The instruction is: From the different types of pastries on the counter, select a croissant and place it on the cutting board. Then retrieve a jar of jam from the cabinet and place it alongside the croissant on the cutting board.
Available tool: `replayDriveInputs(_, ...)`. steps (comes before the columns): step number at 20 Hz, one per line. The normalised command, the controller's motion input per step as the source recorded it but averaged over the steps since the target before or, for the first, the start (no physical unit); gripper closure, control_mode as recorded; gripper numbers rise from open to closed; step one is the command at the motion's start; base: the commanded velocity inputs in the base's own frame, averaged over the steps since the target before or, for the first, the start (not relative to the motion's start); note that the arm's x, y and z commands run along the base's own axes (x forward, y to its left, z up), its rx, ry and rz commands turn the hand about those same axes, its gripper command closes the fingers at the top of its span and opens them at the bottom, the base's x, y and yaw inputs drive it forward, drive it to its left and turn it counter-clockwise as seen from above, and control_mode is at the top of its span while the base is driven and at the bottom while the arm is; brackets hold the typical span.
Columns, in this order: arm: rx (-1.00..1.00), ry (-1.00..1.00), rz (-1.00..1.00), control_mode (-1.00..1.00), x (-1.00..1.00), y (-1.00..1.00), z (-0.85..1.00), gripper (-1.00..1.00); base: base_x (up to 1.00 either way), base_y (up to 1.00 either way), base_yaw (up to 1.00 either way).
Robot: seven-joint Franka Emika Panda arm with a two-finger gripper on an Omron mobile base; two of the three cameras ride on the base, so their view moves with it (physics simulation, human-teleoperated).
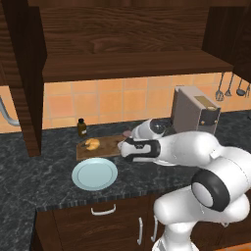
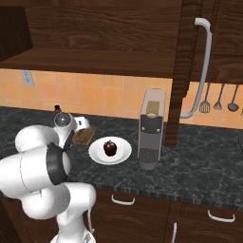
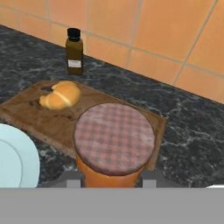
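Gripper (image 3: 113, 177) clamps jar of jam (image 3: 114, 142), fingers either side, jar over near end of cutting board (image 3: 52, 122). Croissant (image 3: 60, 95) lies on board's far-left part. Dark bottle (image 3: 74, 51) stands behind board on counter (image 3: 188, 131). Cupcake (image 2: 110, 148) on white plate (image 2: 97, 154); pale blue plate (image 1: 94, 174) just beside board.

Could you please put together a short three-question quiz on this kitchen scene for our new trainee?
1. True or false: the croissant lies on the cutting board.
2. What stands on the counter behind the board? A) brown bottle B) kettle C) mug
3. What does the gripper hold between its fingers?

Key
1. True.
2. A.
3. The jar of jam, with a checked lid, over the board's near end.
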Motion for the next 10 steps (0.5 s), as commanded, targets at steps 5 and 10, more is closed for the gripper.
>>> replayDriveInputs(5,0.0,0.0,0.0,-1.0,0.25,0.0,-0.2,1.0,0.0,0.0,0.0)
replayDriveInputs(10,0.0,0.0,0.0,-1.0,0.21,0.0,-0.18,1.0,0.0,0.0,0.0)
